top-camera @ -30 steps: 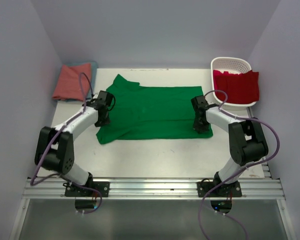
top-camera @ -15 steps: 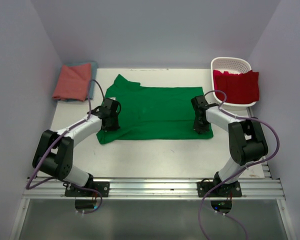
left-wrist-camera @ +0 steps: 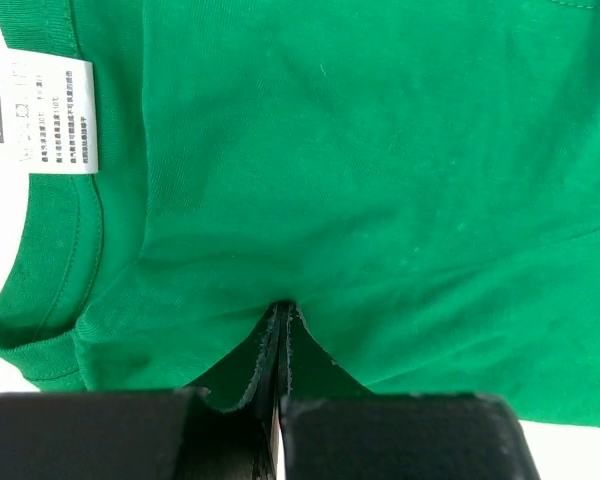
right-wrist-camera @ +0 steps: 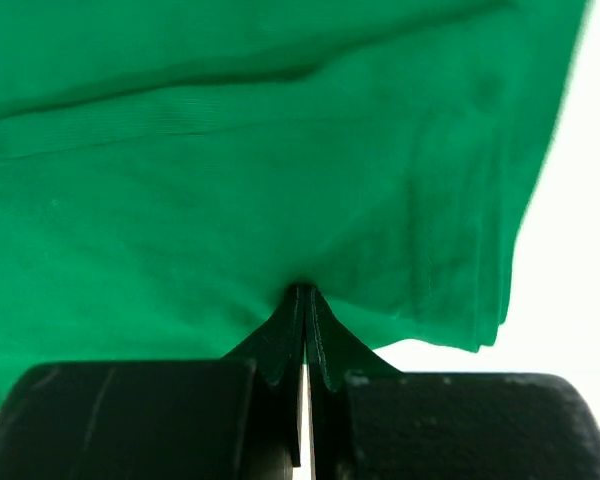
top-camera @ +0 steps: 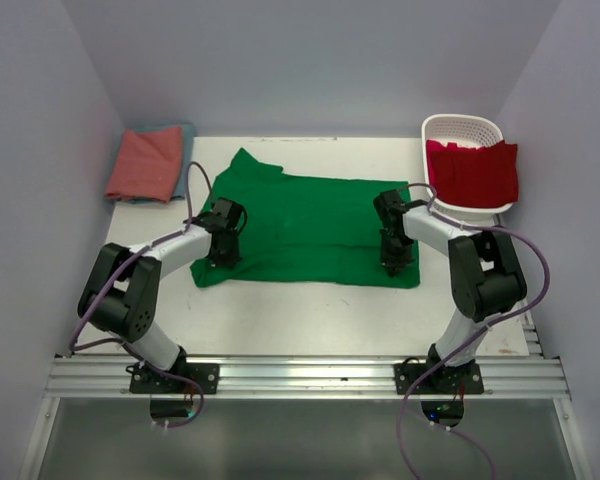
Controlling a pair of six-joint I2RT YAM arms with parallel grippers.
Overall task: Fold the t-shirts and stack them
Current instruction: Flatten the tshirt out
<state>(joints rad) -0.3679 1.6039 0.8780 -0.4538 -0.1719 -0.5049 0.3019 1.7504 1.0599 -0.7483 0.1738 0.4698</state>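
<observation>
Green short-sleeved cloth t-shirt (top-camera: 310, 225): lying partly folded across the middle of the white bench (top-camera: 310, 310), collar to the left.
Left claw (left-wrist-camera: 280, 330): closed, pinching the near-left edge of the green t-shirt; a white printed care label (left-wrist-camera: 48, 115) sits at the collar beside it.
Right claw (right-wrist-camera: 302, 310): closed, pinching the near-right edge of the green t-shirt, close to its layered corner.
Salmon-pink folded t-shirt (top-camera: 145, 163): far-left corner, lying on a teal-blue t-shirt (top-camera: 183, 170) whose edge shows at its right.
Bright red t-shirt (top-camera: 475, 170): draped over the right rim of the white plastic lattice basket (top-camera: 460, 127), far right.
</observation>
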